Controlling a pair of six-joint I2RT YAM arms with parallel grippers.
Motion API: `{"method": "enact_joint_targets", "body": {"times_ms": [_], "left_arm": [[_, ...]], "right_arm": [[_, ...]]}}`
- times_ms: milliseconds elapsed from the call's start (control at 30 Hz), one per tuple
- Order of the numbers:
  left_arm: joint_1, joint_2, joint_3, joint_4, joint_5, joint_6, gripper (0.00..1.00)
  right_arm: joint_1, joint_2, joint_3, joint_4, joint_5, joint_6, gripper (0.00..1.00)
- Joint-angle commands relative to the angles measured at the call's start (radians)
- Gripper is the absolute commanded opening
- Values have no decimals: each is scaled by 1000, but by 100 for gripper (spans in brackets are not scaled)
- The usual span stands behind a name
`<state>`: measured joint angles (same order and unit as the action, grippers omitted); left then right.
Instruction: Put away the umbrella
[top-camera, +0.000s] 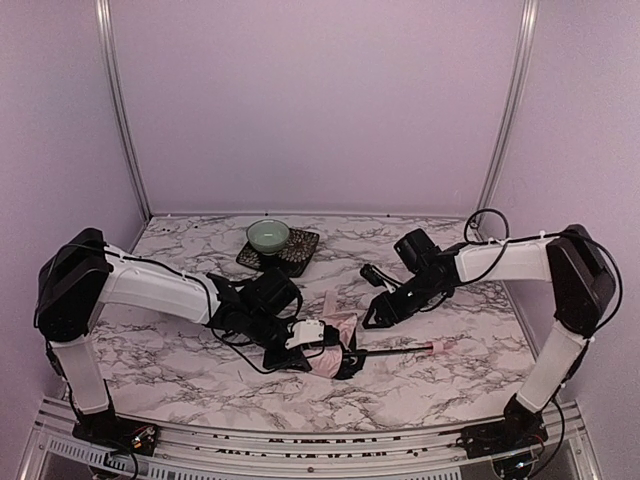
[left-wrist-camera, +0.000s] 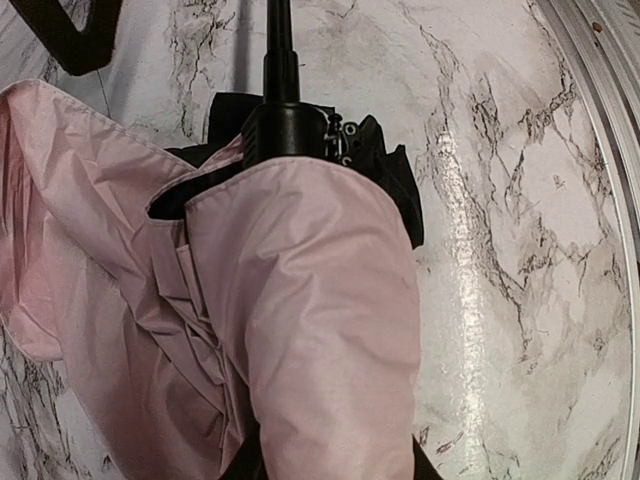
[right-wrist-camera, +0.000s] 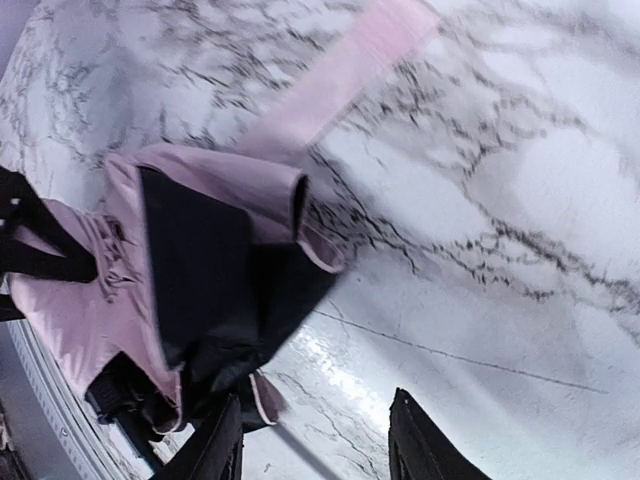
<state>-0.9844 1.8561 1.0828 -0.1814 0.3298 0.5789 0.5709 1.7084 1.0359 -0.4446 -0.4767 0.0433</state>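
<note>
left wrist: pale pink umbrella (left-wrist-camera: 300, 300) (crumpled)

No lettering, label, brand, number or sign can be read in any of the three views; whatever marks there may be are too small or blurred to tell.
</note>
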Motion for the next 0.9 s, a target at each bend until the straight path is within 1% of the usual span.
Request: {"method": "enact_joint_targets", "body": {"times_ms": [0,167,200,267,367,433,467,500,600,767,867], "left_arm": [[-11,18,-74,-141,-123,-29,0],[-18,5,-85,-108,-140,-40,0],[-20,5,-86,-106,-144,-42,0],[-21,-2,-88,-97,-158,-52,0],[-22,-26,-107,-54,-194,-68,0],[-22,-51,-126,-14,-210,-78,0],[-22,-64,-135,4,-212,-83,0],[-22,-78,-141,21,-210,-90,0],[-22,-120,-159,80,-194,-113,0],[-22,-245,-215,217,-119,-137,0],[-21,-289,-228,254,-136,-129,0]], "right_arm": [[23,83,5,-64,-50,74,46],[81,145,4,-50,-190,71,44],[87,158,1,-49,-205,71,41],[94,175,-1,-52,-236,67,34],[103,182,-16,-10,-328,78,24],[108,180,-22,32,-387,95,13],[108,175,-24,58,-409,106,4],[107,169,-23,85,-432,126,0],[107,166,-13,169,-459,169,0],[108,227,44,237,-443,198,0],[107,264,89,245,-438,199,0]]}}
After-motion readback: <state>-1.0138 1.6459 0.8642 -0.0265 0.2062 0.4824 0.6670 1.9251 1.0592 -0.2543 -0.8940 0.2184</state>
